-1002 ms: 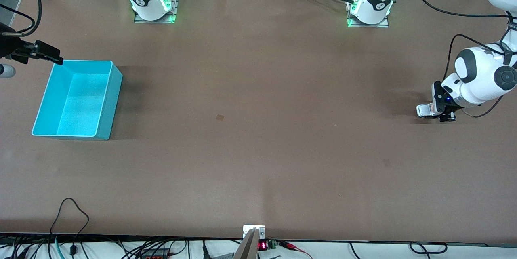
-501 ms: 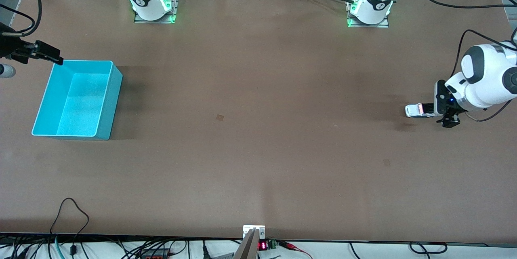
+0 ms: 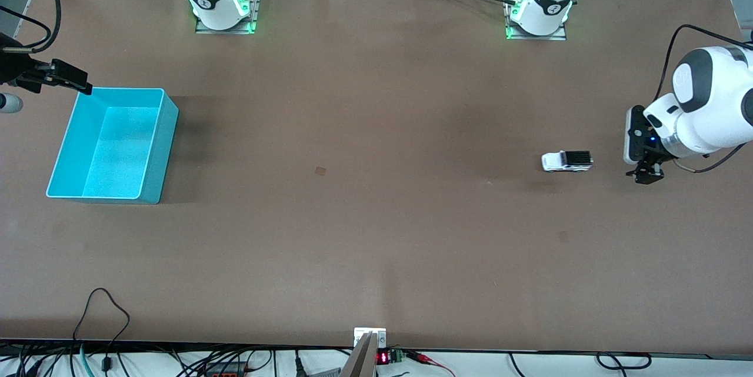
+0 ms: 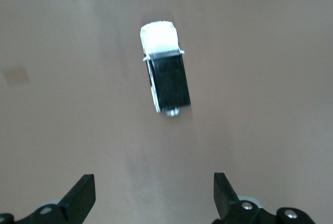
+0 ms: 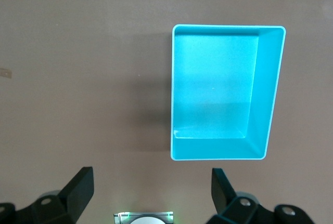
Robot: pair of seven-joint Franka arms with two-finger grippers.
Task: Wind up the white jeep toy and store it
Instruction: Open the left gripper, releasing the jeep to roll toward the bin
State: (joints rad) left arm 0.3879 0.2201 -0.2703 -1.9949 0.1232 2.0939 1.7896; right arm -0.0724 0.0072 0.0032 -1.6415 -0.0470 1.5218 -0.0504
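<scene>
- White body and black roof mark the white jeep toy [image 3: 566, 160], which stands on its wheels on the brown desk [image 3: 376, 236] toward the left arm's end.
- It stands free, and nothing touches it.
- On the left wrist view the white jeep toy [image 4: 164, 66] shows its white hood pointing away from the pincer, and the black roof end is the side closer to the fingers.
- The left pincer [image 3: 645, 176] is near the toy, toward the left arm's end of the desk from it, with a strip of bare desk between them.
- Its two fingers [image 4: 79, 197] are spread wide apart and they grip nothing.
- The gap between the fingers looks wider than the toy, and the toy is ahead of this gap, not inside it.
- A turquoise bin [image 3: 112, 144] stands at the right arm's end of the desk, well apart from the toy, and its inside shows only the turquoise floor.
- The right pincer [image 3: 70, 80] waits at the bin's corner that is farther from the front camera.
- Its fingers [image 5: 78, 187] are also spread apart with nothing between them, and the turquoise bin [image 5: 223, 91] lies ahead of them on the right wrist view.
</scene>
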